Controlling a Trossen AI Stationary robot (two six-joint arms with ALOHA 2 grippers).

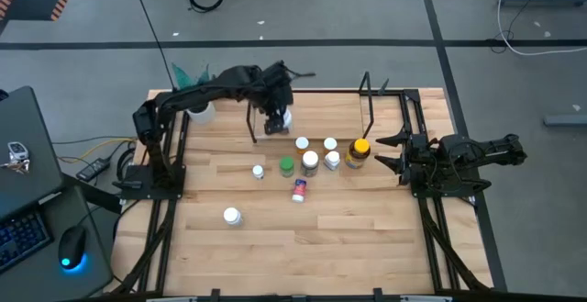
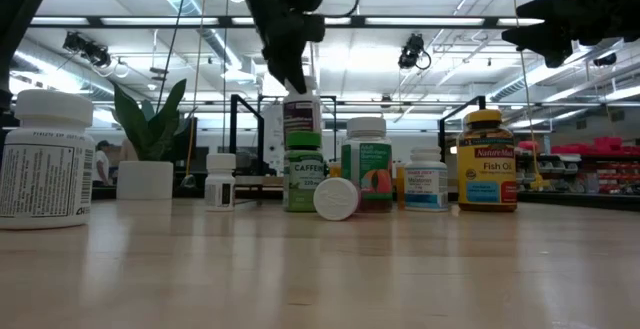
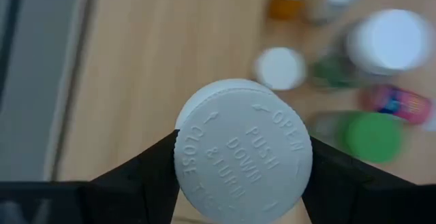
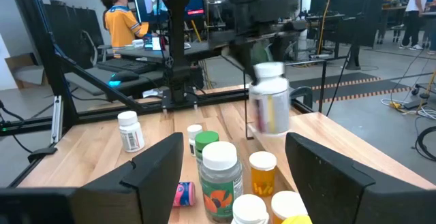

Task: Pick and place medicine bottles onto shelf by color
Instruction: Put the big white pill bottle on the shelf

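1. Left gripper (image 1: 276, 118) is clamped on a white bottle (image 1: 283, 117) and holds it in the air, above the far part of the table (image 1: 275, 247). In the left wrist view the two dark fingers (image 3: 146, 169) press on both sides of the white cap (image 3: 243, 149), which carries the words "PUSH DOWN".
2. Right gripper (image 1: 390, 152) waits at the right side of the table, high and near the amber bottle. Its two fingers (image 4: 157, 163) are spread wide and nothing is between them.
3. The shelf (image 1: 367, 95) of thin black rods stands at the far edge of the table. I see no bottle standing on it; the held white bottle hangs near its left post.
4. The white pot with the green plant (image 1: 197, 109) stands at the far left corner of the table.
5. The amber bottle with the yellow cap (image 1: 359, 151) stands at the right end of the group of bottles in the middle.
6. Several white bottles (image 1: 310, 162) stand close together to the left of the amber one.
7. The green bottle (image 1: 286, 166) stands just beside them on the left.
8. The red and blue bottle (image 1: 299, 190) lies on its side, a little nearer than the group.
9. One small white bottle (image 1: 259, 171) stands to the left of the green one.
10. One white bottle (image 1: 231, 216) is alone, well apart from the others, on the near left part of the table.
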